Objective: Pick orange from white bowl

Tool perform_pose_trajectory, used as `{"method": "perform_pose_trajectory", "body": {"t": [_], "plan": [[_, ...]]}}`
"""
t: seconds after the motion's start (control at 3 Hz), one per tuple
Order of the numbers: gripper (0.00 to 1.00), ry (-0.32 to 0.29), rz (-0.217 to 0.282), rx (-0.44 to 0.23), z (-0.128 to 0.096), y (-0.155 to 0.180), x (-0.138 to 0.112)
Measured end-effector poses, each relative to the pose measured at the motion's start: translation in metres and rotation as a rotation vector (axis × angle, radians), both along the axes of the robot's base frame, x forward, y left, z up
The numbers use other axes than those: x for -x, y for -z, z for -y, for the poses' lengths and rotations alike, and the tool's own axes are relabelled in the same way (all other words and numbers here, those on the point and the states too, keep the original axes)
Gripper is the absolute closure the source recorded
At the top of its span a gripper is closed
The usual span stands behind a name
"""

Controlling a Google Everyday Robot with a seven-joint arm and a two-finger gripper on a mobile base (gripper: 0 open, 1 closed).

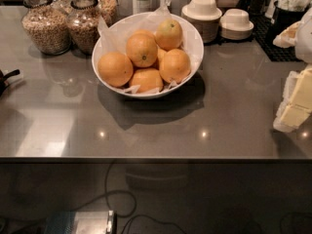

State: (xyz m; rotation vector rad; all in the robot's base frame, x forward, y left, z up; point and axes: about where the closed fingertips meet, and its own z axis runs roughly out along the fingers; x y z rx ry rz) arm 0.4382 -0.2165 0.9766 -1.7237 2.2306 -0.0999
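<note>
Well: orange tops the pile in white bowl | bowl on surface | pincer at right edge, well apart; fully open, holding nothing

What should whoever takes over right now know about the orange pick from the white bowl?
End effector: at the right edge of the view, over the counter, to the right of the white bowl and well apart from it.
White bowl: upright at the counter's middle back, paper-lined, piled with fruit.
Orange: on top of the pile, left of centre, exposed from above. The paler fruit behind it to the right is not the target.
Done: no orange lifted yet.
Left: bring the end effector across to the bowl, grasp the orange, lift it clear.
</note>
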Motion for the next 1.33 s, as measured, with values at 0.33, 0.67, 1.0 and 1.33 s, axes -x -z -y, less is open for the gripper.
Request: {"method": "perform_pose_trajectory", "body": {"t": [0.33,0.67,1.0,1.33], "plan": [[0.0,0.0,0.0,0.0,0.0,0.0,0.0],[0.0,-0.027,0.011,-0.005,-0.006,-0.003,-0.005],[0.0,-0.162,0.013,-0.038,-0.04,-0.005,-0.029],[0.0,-0.315,0.0,-0.085,-0.088,0.002,-0.057]]}}
